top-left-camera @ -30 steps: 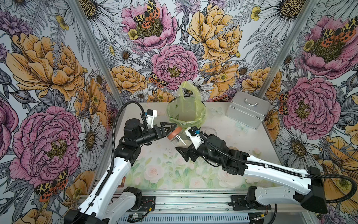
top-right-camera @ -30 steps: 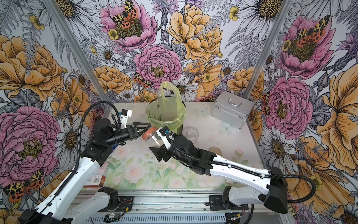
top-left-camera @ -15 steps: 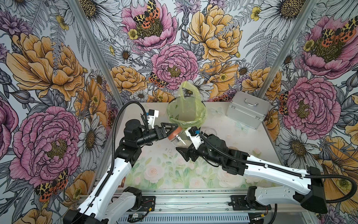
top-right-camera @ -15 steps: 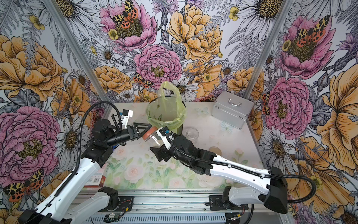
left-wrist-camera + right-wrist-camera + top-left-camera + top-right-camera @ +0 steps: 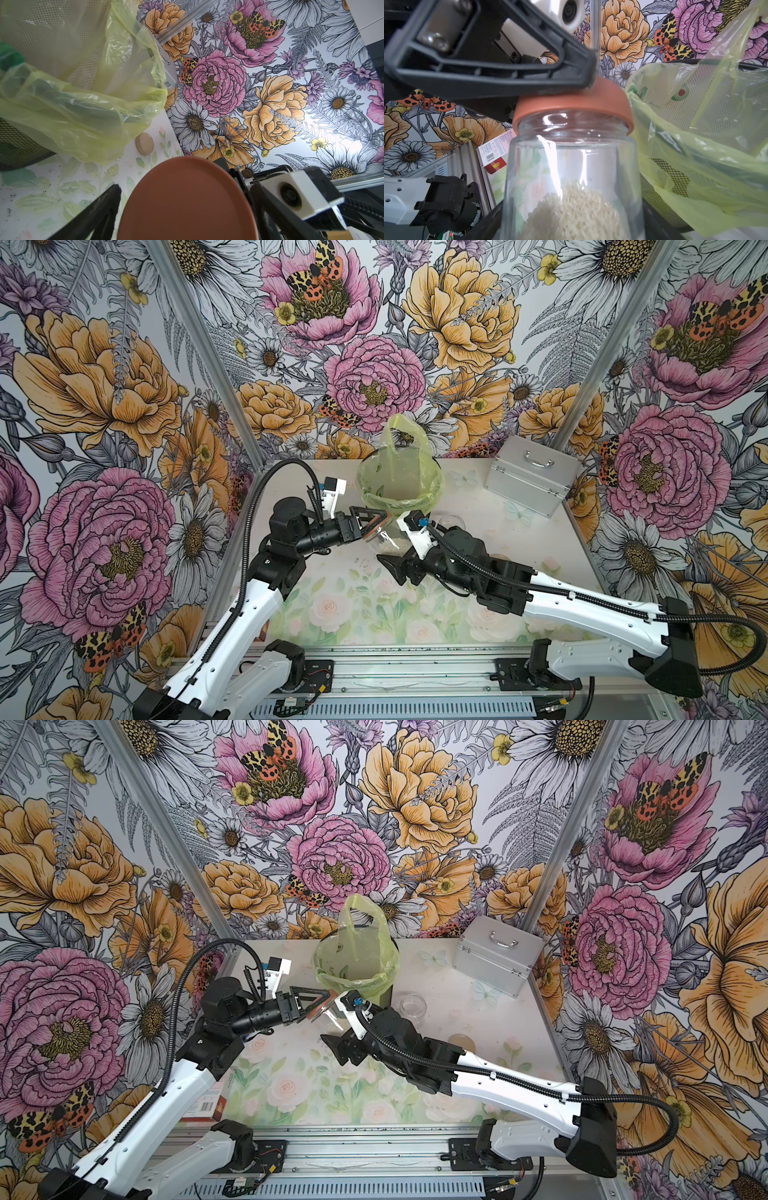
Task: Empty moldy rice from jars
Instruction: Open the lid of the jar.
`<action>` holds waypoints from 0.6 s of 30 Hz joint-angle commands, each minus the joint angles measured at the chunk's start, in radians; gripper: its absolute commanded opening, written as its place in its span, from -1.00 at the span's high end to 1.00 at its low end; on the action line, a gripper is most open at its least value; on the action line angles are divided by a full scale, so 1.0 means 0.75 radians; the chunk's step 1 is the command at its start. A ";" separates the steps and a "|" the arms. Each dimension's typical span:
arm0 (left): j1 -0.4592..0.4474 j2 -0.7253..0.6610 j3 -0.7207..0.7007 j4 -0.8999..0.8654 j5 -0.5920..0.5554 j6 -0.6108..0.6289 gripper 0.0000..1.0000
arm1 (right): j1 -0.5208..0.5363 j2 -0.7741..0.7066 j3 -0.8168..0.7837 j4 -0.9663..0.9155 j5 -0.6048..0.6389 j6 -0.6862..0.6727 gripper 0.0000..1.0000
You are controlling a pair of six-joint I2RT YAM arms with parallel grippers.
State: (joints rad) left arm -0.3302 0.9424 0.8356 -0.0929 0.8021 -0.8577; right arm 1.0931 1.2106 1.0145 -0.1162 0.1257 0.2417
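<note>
The left gripper point(image 5: 369, 523) has its open fingers around the copper lid point(image 5: 187, 199), just in front of the bin point(image 5: 415, 502). This position suits twisting the lid off. The lid still sits on the threads of the jar point(image 5: 571, 158), so the unscrewing does not look finished.

The jar is tilted with its lid toward the left arm. The moldy rice point(image 5: 571, 209) lies heaped in the lower part of the glass and none has left it yet. The right gripper point(image 5: 571, 220) has its fingers closed on the jar's body from the other side, apparently to hold the glass against the twist. Holding the jar this near the bin's front rim should keep the later pour short.

To the right of the bin, a second jar point(image 5: 413, 1004) stands open and looks empty. Its beige lid point(image 5: 461, 1040) lies on the table nearer the front, well apart from it. A silver case point(image 5: 528, 477) sits further right, out of the way.

Compared with a second ago, the left wrist has turned a little, carrying its white camera housing closer to the bin. The jar and the right arm have stayed put.
</note>
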 commanded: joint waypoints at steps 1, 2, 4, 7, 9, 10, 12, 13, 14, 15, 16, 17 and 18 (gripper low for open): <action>-0.010 -0.029 -0.014 -0.006 -0.017 0.017 -0.97 | -0.009 -0.021 0.075 0.153 0.002 -0.016 0.87; -0.010 -0.031 -0.012 -0.006 -0.018 0.015 -0.93 | -0.008 -0.021 0.072 0.154 0.002 -0.017 0.87; -0.012 -0.035 -0.002 -0.006 -0.024 0.009 -0.85 | -0.009 -0.017 0.071 0.154 0.003 -0.016 0.87; -0.014 -0.036 0.016 -0.016 -0.030 0.005 -0.66 | -0.009 -0.012 0.068 0.158 0.002 -0.015 0.87; -0.015 -0.037 0.025 -0.029 -0.031 0.005 -0.58 | -0.009 -0.007 0.066 0.166 0.011 -0.017 0.87; -0.018 -0.038 0.028 -0.033 -0.034 0.005 -0.55 | -0.009 -0.006 0.065 0.167 0.014 -0.017 0.87; -0.018 -0.040 0.034 -0.042 -0.035 0.004 -0.47 | -0.009 0.003 0.066 0.175 0.018 -0.021 0.87; -0.020 -0.040 0.036 -0.045 -0.036 0.004 -0.45 | -0.009 0.005 0.067 0.177 0.017 -0.022 0.87; -0.020 -0.038 0.039 -0.051 -0.036 0.004 -0.44 | -0.009 0.007 0.067 0.180 0.018 -0.022 0.87; -0.020 -0.036 0.044 -0.063 -0.039 0.004 -0.43 | -0.009 0.012 0.069 0.184 0.016 -0.024 0.87; -0.019 -0.036 0.053 -0.084 -0.047 0.010 -0.42 | -0.009 0.015 0.070 0.187 0.017 -0.026 0.87; -0.020 -0.032 0.062 -0.107 -0.056 0.015 -0.41 | -0.009 0.020 0.069 0.191 0.018 -0.030 0.87; -0.022 -0.030 0.072 -0.131 -0.062 0.019 -0.38 | -0.009 0.025 0.070 0.194 0.020 -0.037 0.88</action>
State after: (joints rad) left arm -0.3336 0.9306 0.8452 -0.1429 0.7715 -0.8589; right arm 1.0916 1.2243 1.0145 -0.1135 0.1261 0.2375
